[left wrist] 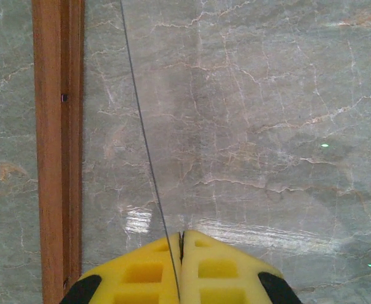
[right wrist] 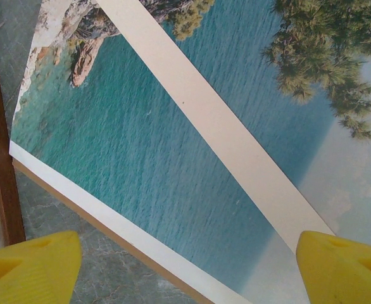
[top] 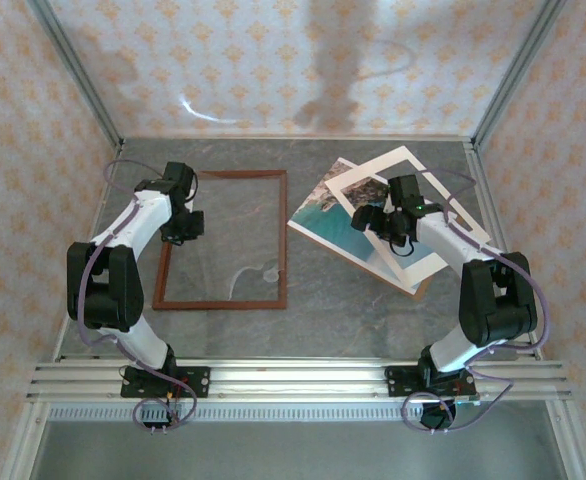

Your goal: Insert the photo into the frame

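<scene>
Table (top: 313,290): grey-green stone look, pale veins, glossy; patterned paper walls around it.

The frame (top: 221,240): thin reddish-brown wooden moulding, rectangular, flat on the left half of the table; in the left wrist view one side of the moulding (left wrist: 59,152) runs straight up the picture, grooved along its length; veined table shows through the opening. A clear pane (top: 235,250) is held up above the frame, known by curved glare near the lower rail; in the left wrist view its edge (left wrist: 149,158) is a hair-thin dark line.

Left gripper (top: 185,228): over the frame's left rail; yellow fingers (left wrist: 141,272) pressed together, the pane's edge running into the seam between them (left wrist: 180,235); pinched on that edge.

The photo (top: 325,218): right of the frame, its left corner almost touching the right rail, lying skewed on the table; turquoise rippled sea, pale rocks, dark pine (right wrist: 318,69); smooth print, cream margin along its near edge. A cream mat (top: 371,167), flat card with a cut window, lies twisted across the print; one strip (right wrist: 223,139) crosses the sea diagonally. Brown board edge (right wrist: 109,232) peeks out under the print's margin.

Right gripper (top: 383,222): above the photo; yellow fingers spread wide (right wrist: 188,244), nothing between them; they do not touch the print.
</scene>
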### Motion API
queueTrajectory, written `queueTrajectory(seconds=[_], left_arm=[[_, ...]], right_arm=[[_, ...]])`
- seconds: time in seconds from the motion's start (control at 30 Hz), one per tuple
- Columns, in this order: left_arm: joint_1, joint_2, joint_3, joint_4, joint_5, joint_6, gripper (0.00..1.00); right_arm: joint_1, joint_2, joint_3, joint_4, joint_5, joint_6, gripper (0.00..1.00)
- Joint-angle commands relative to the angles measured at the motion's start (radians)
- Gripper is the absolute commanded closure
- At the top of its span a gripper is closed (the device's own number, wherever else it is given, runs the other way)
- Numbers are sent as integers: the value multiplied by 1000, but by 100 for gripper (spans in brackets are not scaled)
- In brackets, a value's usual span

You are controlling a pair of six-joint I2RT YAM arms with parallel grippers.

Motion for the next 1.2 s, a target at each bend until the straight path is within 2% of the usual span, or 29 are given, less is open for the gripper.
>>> queueTrajectory(seconds=[0.0, 1.17], left_arm=[[11, -19, 18, -36, -40, 30, 100], [23, -36, -9, -32, -52, 35, 100]], right_arm=[[8, 6, 15, 4, 5, -14, 12], [9, 10, 17, 6, 4, -14, 12]])
